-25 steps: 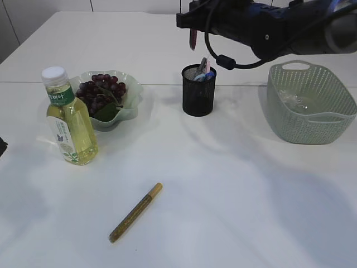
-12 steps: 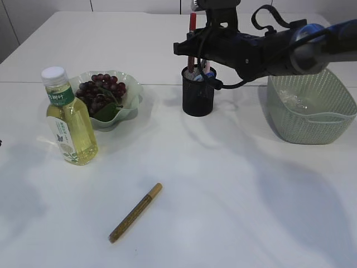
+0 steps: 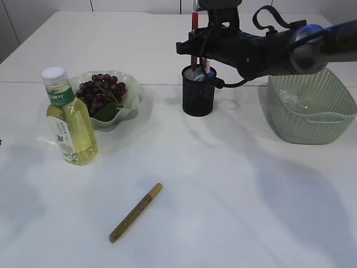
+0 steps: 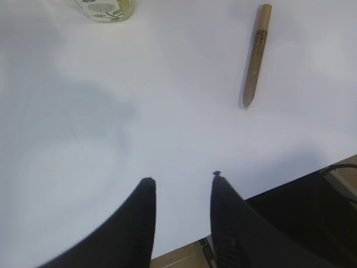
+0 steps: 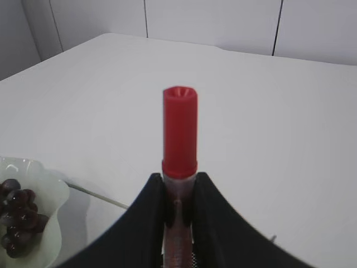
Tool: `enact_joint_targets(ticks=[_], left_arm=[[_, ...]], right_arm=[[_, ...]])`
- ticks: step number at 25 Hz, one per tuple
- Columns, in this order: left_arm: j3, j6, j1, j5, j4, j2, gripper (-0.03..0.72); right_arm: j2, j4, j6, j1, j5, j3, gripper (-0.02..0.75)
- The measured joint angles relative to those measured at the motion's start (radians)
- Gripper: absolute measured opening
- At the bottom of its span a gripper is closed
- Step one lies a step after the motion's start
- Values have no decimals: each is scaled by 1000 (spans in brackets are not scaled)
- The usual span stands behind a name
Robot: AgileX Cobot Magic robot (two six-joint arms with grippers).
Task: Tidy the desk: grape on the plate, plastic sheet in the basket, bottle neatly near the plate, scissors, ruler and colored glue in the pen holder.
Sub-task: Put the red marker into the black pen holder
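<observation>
My right gripper (image 5: 179, 177) is partly open around a red-capped colored glue (image 5: 179, 134), upright with the cap above the fingertips. In the exterior view that glue (image 3: 194, 23) stands over the black mesh pen holder (image 3: 198, 95), its lower end down at the holder's mouth. Pink and blue handles, likely the scissors (image 3: 207, 70), stick out of the holder. A gold colored glue (image 3: 135, 213) lies on the table in front. The bottle (image 3: 69, 123) stands beside the plate (image 3: 133, 103) with the grape (image 3: 100, 92) on it. My left gripper (image 4: 179, 178) is open above bare table, short of the gold glue (image 4: 255, 56).
The green basket (image 3: 309, 125) stands at the right with the clear plastic sheet (image 3: 295, 100) inside. The right arm stretches from the right across the basket's top. The table's front edge runs just under the left gripper.
The right gripper came down from above and brought the red glue's lower end to the pen holder. The left gripper and the other things have not moved.
</observation>
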Motion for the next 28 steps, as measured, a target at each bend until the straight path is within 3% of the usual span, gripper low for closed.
enact_joint_targets(ticks=[19, 24, 28], left_arm=[[0, 0, 0, 0, 0, 0, 243], [0, 0, 0, -2, 0, 0, 243], [0, 0, 0, -2, 0, 0, 243]], right_arm=[[-9, 30, 11, -14, 77, -2, 275], [-75, 38, 17, -14, 259, -62, 281], [-130, 95, 17, -14, 521, -143, 281]])
